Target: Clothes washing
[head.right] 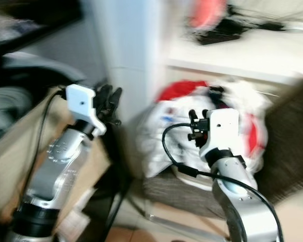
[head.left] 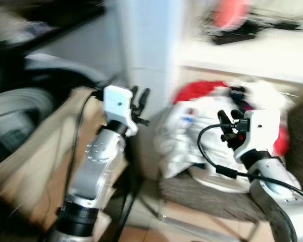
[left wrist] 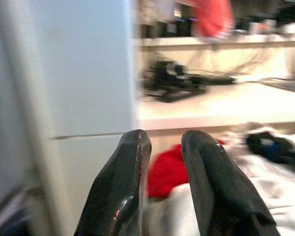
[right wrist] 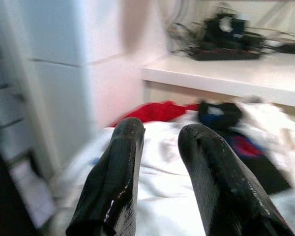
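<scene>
The picture is blurred by motion. A heap of laundry point(head.left: 194, 136), mostly white cloth with a red garment point(head.left: 197, 92) and a dark piece on top, lies in a white basket point(head.left: 218, 182) to my right front. My right gripper point(head.left: 231, 123) is raised just before the heap, open with nothing between its fingers point(right wrist: 123, 147). My left gripper point(head.left: 140, 102) is held up to the left of the heap, near a white pillar; it is open and empty too point(left wrist: 164, 140). A rounded grey and dark shape point(head.left: 20, 108) at far left may be a washing machine front.
The basket rests on a brown woven seat point(head.left: 202, 199). The white pillar point(head.left: 146, 40) rises between the arms. Behind the heap, a white counter point(head.left: 257, 53) carries black cables, and a red object point(head.left: 231, 12) hangs above it. Cardboard point(head.left: 35, 166) leans at lower left.
</scene>
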